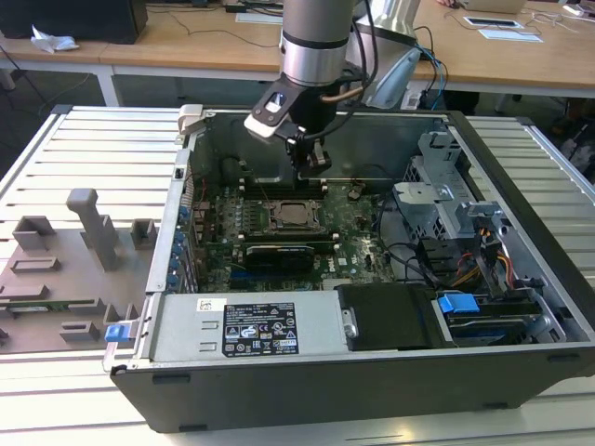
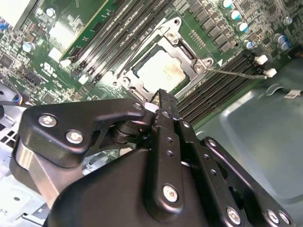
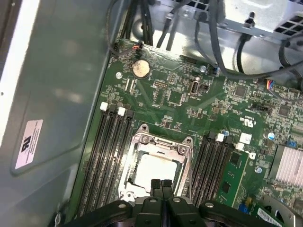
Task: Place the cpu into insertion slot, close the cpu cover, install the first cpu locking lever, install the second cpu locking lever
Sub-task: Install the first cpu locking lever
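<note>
Clenched jaws being held just above the seated cpu.

The jaws of the gripper (image 3: 161, 183) are being pressed together with nothing seen between them, and they are being held just over one edge of the cpu (image 3: 158, 170). The cpu is lying flat in the insertion slot (image 2: 130, 82), framed by the lowered cpu cover (image 3: 161, 144). A thin locking lever (image 2: 236, 73) is being seen angled out across the memory slots (image 3: 102, 156) of the motherboard (image 3: 180, 99). The chip is being judged light, stiff and fragile, best taken by its edges. The lever looks like springy wire, best pushed near its free end.
</note>
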Controlling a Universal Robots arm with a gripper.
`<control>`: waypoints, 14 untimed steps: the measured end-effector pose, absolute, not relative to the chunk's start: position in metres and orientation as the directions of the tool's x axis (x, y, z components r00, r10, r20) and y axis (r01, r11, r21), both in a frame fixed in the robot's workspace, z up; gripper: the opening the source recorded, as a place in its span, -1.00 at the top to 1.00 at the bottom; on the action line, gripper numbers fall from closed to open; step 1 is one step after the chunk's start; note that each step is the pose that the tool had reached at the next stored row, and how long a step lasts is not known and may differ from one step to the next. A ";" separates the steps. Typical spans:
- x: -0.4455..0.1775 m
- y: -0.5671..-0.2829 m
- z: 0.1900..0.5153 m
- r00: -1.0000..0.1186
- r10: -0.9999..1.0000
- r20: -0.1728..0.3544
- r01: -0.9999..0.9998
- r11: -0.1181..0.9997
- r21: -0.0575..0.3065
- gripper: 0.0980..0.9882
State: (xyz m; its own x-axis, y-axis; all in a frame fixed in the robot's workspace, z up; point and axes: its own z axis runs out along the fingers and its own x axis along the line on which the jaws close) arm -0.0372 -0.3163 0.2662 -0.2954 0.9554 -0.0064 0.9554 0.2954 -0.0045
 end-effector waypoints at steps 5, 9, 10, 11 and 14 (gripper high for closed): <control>-0.037 -0.316 0.266 -0.363 0.932 -0.006 0.932 0.363 -0.005 0.98; -0.037 -0.316 0.266 -0.404 0.915 -0.006 0.915 0.404 -0.005 0.98; -0.037 -0.316 0.266 -0.412 0.911 -0.006 0.911 0.412 -0.005 0.98; -0.037 -0.316 0.266 -0.419 0.908 -0.006 0.908 0.419 -0.005 0.98; -0.037 -0.316 0.266 -0.436 0.900 -0.006 0.900 0.436 -0.005 0.98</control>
State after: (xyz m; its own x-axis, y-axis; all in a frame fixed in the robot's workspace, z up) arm -0.0372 -0.3162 0.2662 -0.4363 0.8998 -0.0064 0.8998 0.4363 -0.0045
